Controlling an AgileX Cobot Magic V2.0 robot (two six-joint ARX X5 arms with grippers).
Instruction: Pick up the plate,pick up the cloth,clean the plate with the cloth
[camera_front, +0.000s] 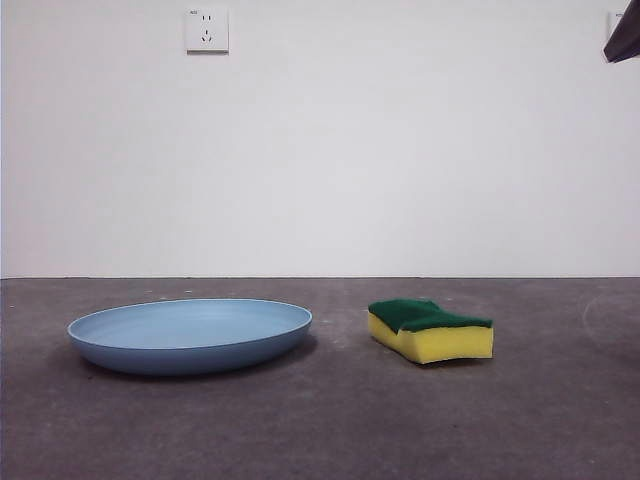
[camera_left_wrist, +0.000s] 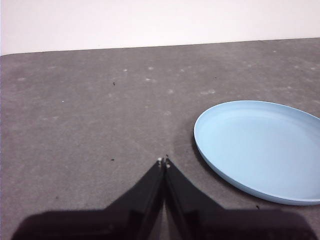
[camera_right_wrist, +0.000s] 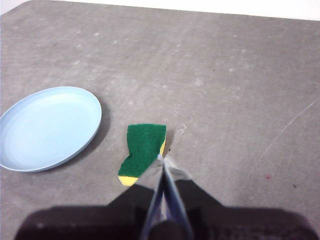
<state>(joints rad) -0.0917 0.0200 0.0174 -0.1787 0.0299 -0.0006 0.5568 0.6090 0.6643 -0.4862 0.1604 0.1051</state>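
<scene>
The light blue plate (camera_front: 190, 334) lies flat on the grey table at the left; it also shows in the left wrist view (camera_left_wrist: 260, 148) and the right wrist view (camera_right_wrist: 47, 126). The cloth, a yellow sponge with a green scouring top (camera_front: 430, 329), lies to the right of the plate, green face up (camera_right_wrist: 141, 150). My left gripper (camera_left_wrist: 164, 161) is shut and empty, held above the table beside the plate. My right gripper (camera_right_wrist: 160, 159) is shut and empty, held high to the right of the sponge. A black arm tip (camera_front: 623, 40) shows at the top right of the front view.
A white wall with a power socket (camera_front: 207, 30) stands behind the table. The table's far edge runs along the wall. Bare grey table surface (camera_front: 560, 400) lies around the plate and sponge.
</scene>
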